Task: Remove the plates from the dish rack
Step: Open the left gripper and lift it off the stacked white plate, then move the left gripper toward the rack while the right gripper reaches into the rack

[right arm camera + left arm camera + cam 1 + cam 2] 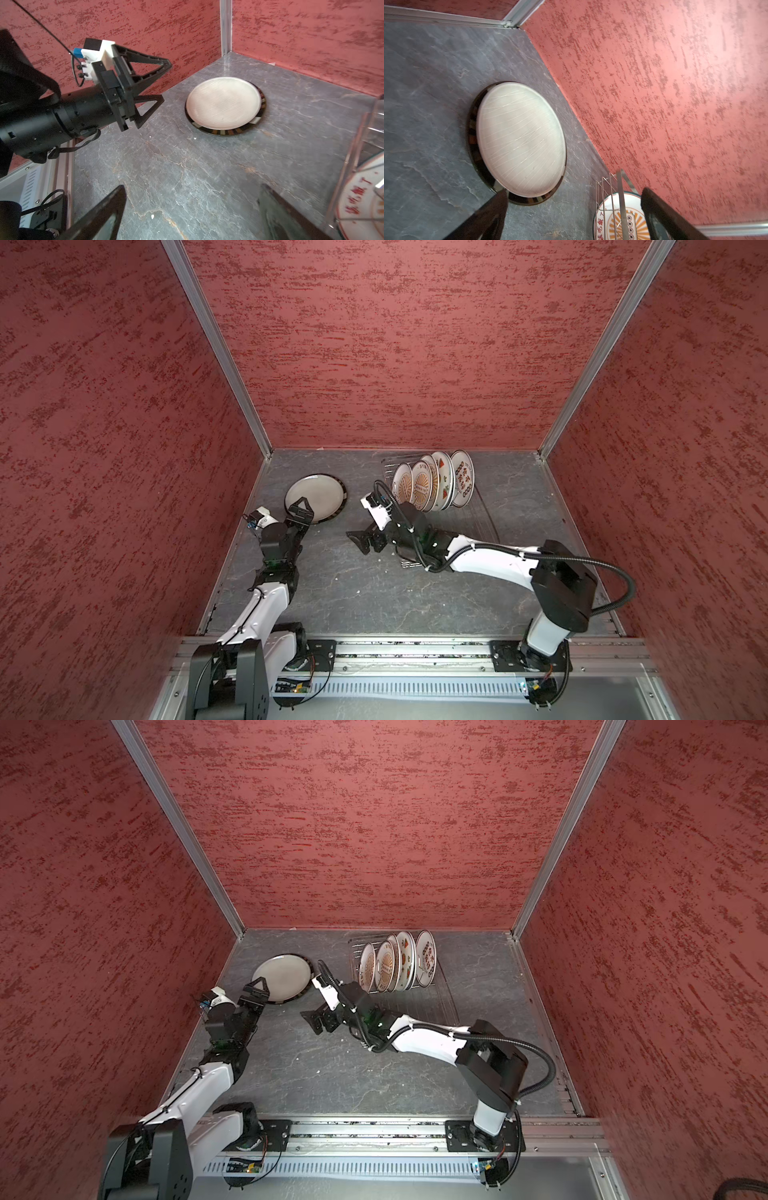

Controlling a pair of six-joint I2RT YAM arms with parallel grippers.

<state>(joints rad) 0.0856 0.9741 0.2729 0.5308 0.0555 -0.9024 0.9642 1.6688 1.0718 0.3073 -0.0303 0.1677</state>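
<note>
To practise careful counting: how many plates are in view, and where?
6. The large plate lies flat on the table. Five stand in the dish rack in a row: leftmost plate, second plate, third plate (mostly hidden), fourth plate, rightmost plate. Others may be hidden.

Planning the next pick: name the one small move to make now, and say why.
Probably turn the right gripper toward the dish rack and line it up with the nearest standing plate. Its jaws stand open and empty, the large plate already lies flat on the table, and about five plates stand in the rack.
</note>
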